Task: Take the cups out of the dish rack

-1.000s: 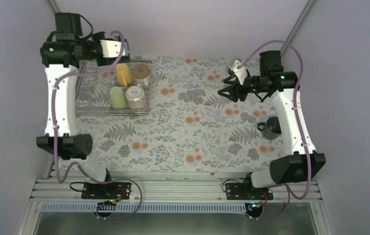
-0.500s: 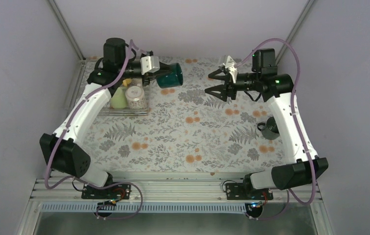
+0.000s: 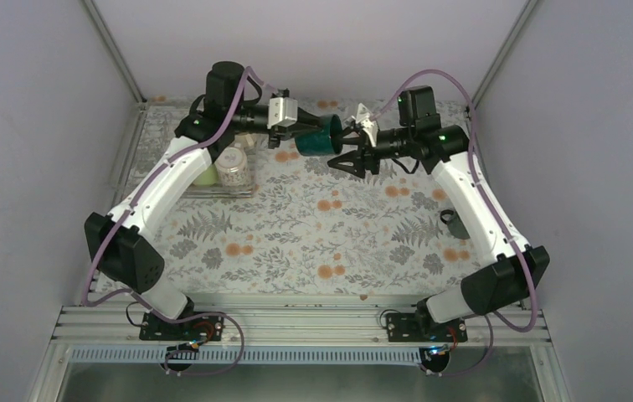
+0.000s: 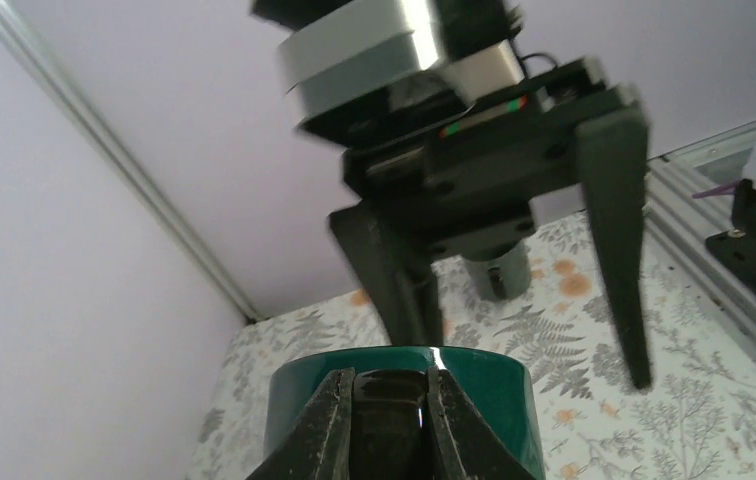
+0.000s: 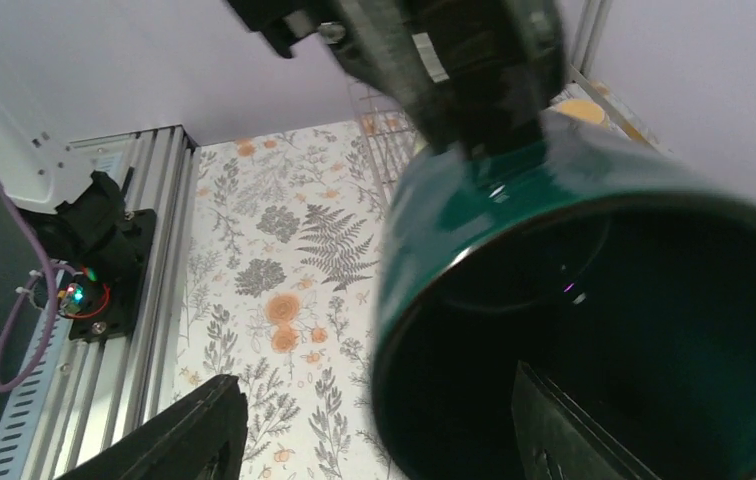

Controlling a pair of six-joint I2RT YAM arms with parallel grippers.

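Observation:
My left gripper [image 3: 301, 134] is shut on the handle of the dark green mug [image 3: 319, 139] and holds it on its side in the air over the back middle of the table. In the left wrist view the fingers [image 4: 334, 420] pinch the handle against the mug [image 4: 484, 385]. My right gripper [image 3: 340, 149] is open, its fingers straddling the mug's rim [image 5: 424, 330]. The dish rack [image 3: 181, 191] lies at the back left. In it, the patterned mug [image 3: 234, 167] and the pale green mug [image 3: 206, 174] show. My left arm hides the yellow mug.
A dark grey mug [image 3: 455, 223] stands on the flowered cloth at the right, half behind my right arm; it also shows in the left wrist view [image 4: 499, 270]. The enclosure walls stand close on the left, back and right.
My left arm has swung right from over the rack, carrying the dark green mug to the back middle. My right gripper has moved left, still open, up to the mug's mouth.

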